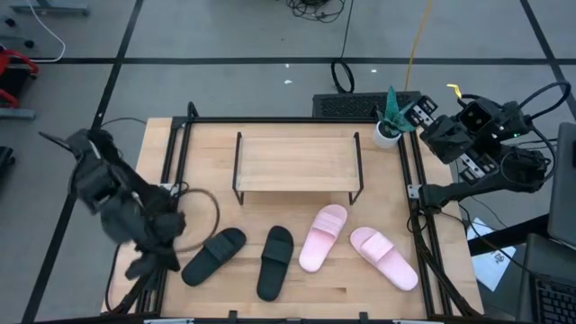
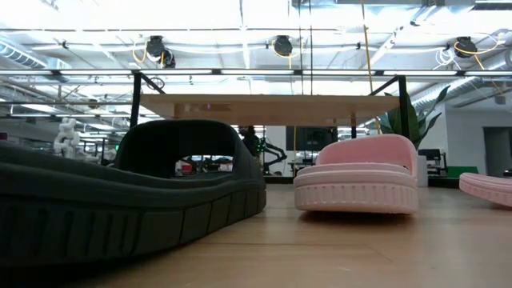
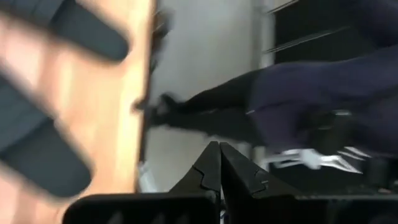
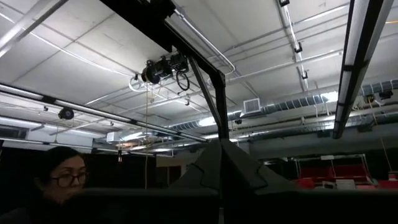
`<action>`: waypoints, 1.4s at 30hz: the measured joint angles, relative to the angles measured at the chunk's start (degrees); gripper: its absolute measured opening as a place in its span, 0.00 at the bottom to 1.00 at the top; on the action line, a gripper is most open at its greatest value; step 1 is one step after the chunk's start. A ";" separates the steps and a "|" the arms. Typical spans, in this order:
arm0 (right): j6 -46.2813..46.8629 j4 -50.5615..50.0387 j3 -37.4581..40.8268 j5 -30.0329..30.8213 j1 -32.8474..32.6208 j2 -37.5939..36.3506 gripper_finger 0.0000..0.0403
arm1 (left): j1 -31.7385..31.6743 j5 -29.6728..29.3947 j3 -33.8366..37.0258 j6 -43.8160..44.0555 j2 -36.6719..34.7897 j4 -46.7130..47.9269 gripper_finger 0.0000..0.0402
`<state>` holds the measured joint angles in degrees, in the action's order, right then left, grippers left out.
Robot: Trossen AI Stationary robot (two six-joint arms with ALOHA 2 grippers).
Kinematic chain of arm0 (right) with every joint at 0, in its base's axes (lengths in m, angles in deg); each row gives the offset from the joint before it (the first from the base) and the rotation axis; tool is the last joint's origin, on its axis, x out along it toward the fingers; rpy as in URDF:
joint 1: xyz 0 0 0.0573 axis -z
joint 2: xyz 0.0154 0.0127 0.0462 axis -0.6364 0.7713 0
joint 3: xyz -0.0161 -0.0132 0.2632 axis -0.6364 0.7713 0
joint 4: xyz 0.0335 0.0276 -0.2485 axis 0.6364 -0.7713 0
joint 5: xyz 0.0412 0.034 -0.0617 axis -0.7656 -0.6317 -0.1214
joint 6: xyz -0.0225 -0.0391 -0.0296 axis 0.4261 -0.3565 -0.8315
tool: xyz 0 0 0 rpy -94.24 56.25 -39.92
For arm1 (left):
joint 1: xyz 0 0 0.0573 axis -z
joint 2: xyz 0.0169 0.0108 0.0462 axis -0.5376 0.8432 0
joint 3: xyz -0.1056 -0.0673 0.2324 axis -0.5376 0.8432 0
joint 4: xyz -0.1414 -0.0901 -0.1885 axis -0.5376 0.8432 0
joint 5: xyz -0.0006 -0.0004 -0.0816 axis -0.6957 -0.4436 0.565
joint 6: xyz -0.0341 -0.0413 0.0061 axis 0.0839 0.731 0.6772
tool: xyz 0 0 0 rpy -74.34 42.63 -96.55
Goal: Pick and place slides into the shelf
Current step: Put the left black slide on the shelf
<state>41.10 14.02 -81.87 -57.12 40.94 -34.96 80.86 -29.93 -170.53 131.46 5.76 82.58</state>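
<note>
Four slides lie soles down on the wooden table in front of the shelf point(image 1: 297, 162): two black ones point(image 1: 214, 255) point(image 1: 275, 261) and two pink ones point(image 1: 323, 237) point(image 1: 384, 257). The low view shows a black slide point(image 2: 120, 200) close up, a pink one point(image 2: 360, 180) and the shelf's plank top point(image 2: 272, 108) behind. My left gripper point(image 3: 219, 158) is shut with nothing in it, and hangs blurred over the table's left edge point(image 1: 148, 261), left of the nearest black slide. My right gripper point(image 4: 219, 146) is shut, held high beyond the far right corner point(image 1: 430, 121) and pointing upward.
A small potted plant point(image 1: 389, 126) stands at the far right corner. Black frame rails point(image 1: 180, 144) run along the table's sides, and a cable loop point(image 1: 205, 216) lies at the left. A person point(image 4: 59, 180) shows in the room behind.
</note>
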 joint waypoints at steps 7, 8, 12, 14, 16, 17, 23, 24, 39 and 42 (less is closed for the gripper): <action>0.57 0.12 0.00 0.03 0.00 0.96 0.00 | 10.33 -3.65 -0.06 8.38 8.31 9.23 0.01; 0.61 0.11 0.00 0.05 0.00 1.17 0.00 | 11.11 -4.04 -0.06 8.08 9.49 10.42 0.01; 0.61 0.10 0.00 0.14 0.00 1.81 0.00 | 13.12 -7.64 -0.06 4.77 14.13 15.59 0.01; 0.63 0.12 0.00 0.14 0.00 2.01 0.00 | 13.76 -10.32 -0.06 1.38 16.37 18.06 0.01; 0.67 0.14 0.00 0.14 0.00 2.25 0.00 | 14.09 -12.94 -0.03 -0.71 18.44 21.80 0.00; 0.94 0.12 0.00 0.14 0.00 2.33 0.00 | 14.13 -14.28 -0.03 -1.42 19.35 23.97 0.00; 3.61 0.17 0.00 0.16 0.00 2.57 0.00 | 14.57 -17.52 1.92 -9.57 23.27 26.05 0.01; 3.65 0.17 0.00 0.14 0.00 2.57 0.00 | 14.82 -17.44 2.74 -11.15 23.53 24.83 0.00; 3.57 0.16 0.00 0.16 0.00 2.54 0.00 | 16.78 -23.88 7.94 -12.02 23.69 19.23 0.21; 3.50 0.15 0.00 0.15 0.00 2.54 0.00 | 16.72 -26.30 7.94 -12.13 23.69 19.20 0.27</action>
<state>44.59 14.17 -81.87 -56.97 40.94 -32.42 97.58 -56.23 -162.59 119.33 29.45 101.78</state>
